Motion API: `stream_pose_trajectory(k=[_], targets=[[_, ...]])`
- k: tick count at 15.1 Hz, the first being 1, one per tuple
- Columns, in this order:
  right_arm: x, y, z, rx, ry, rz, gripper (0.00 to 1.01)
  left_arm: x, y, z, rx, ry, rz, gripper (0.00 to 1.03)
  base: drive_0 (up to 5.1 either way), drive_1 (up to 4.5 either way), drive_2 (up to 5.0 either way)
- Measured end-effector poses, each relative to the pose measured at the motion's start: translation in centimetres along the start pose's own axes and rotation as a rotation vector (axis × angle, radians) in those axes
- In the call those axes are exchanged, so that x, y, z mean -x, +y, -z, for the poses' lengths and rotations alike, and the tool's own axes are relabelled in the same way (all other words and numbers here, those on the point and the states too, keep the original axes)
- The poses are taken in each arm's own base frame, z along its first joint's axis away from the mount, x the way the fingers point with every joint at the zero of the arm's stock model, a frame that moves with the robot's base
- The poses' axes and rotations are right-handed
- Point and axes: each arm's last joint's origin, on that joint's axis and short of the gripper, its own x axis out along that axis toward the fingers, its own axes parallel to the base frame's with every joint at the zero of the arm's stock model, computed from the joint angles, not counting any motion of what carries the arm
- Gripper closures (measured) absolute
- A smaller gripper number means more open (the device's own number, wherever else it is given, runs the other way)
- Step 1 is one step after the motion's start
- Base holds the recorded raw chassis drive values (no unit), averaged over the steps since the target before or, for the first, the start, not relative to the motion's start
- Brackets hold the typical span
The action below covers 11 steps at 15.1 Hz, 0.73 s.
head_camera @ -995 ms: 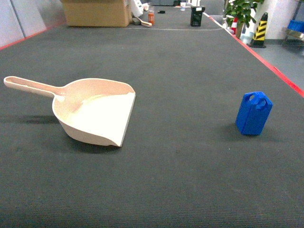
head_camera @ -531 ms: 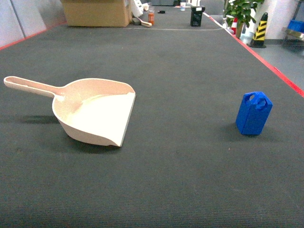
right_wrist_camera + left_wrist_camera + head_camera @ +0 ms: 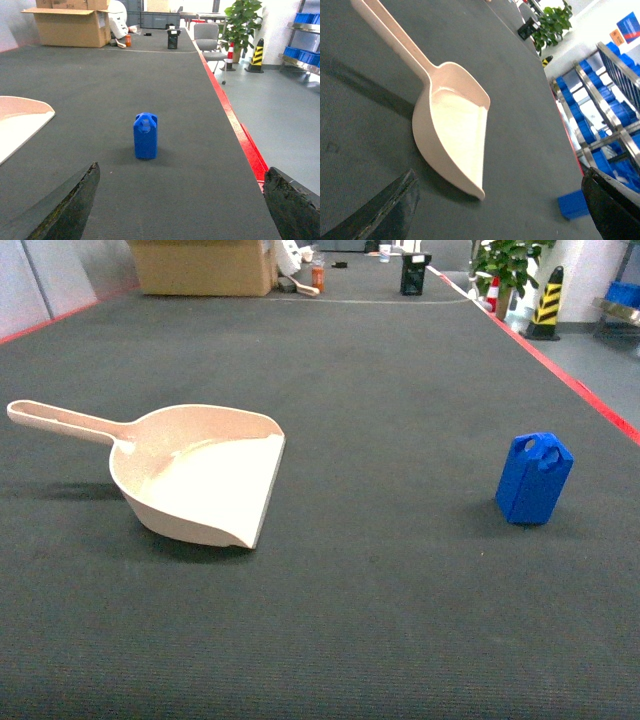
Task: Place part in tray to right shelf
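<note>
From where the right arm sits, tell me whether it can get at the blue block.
Probably yes. The blue block stands upright and alone on the dark mat, straight ahead of the right claw, whose fingers are spread wide. Nothing lies between them; the scoop sits well off to the left.

A wide strip of bare dark mat [image 3: 390,440] lies between the tray [image 3: 200,480] on the left and the part [image 3: 534,480] near the right edge, which are well apart. The mat in front of both, toward the near edge, is open. The part stands upright with free mat on every side, short of the red edge strip [image 3: 235,125]. The tray's handle [image 3: 60,420] juts toward the left edge. A cardboard box [image 3: 200,265] and small items crowd only the far edge.
</note>
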Motion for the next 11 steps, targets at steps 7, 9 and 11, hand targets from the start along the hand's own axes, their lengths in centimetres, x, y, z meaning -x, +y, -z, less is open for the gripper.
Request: stream_pose_trajectory(k=[7,9,11], targets=[[0.0,0.0,0.0,0.0,0.0,0.0,0.03,-8.3,4.4,-0.5,0.206,0.001,-0.133,0.05,0.0,0.0,0.0],[0.0,0.0,0.0,0.0,0.0,0.0,0.03,-8.3,4.4,-0.5,0.231,-0.008,-0.128,0.05,0.0,0.0,0.0],[0.0,0.0,0.0,0.0,0.0,0.0,0.03,-9.2,4.7,-0.6,0.254,-0.02,-0.133,0.05,0.0,0.0,0.0]])
